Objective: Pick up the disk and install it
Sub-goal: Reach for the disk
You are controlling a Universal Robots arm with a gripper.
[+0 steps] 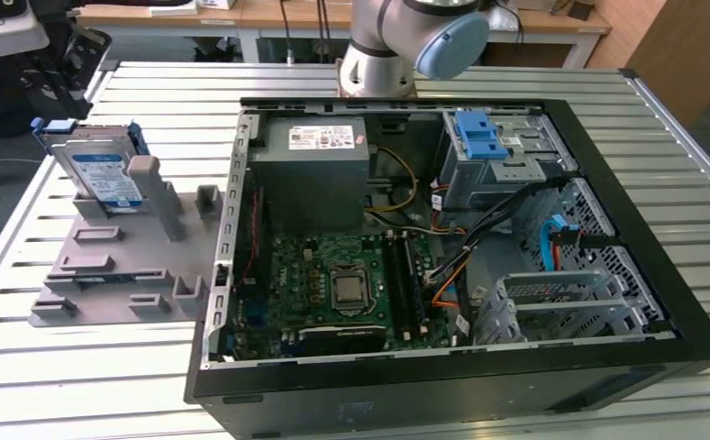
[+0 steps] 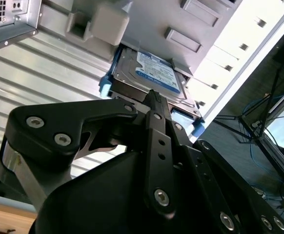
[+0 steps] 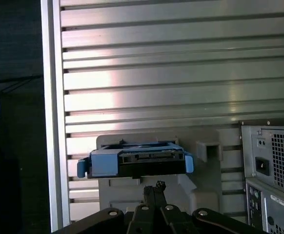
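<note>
The pincer is drawn narrow, its two fingers meeting at the tips with nothing between them. It points straight at the disk, which sits just ahead of the tips. The disk is not yet lifted. It stands on edge in the grey stand, leaning a little against an upright post, probably so that its upper edge and blue carrier rise clear and give the fingers something to close on. In the first wrist view the pincer meets the disk edge-on, and a small gap shows between tips and carrier, so I judge them apart. The stand lies on the slatted table just beside the open case, likely to keep the carry short. The metal bay with its blue latch lies well beyond the disk, deep in the case. In the second wrist view the pincer's own body covers the disk's near edge, so how the stand grips it cannot be made out. In the exterior view the post hides part of the label. The arm is cut off by the frame, but its gripper can still be seen above the disk in the stand.
</note>
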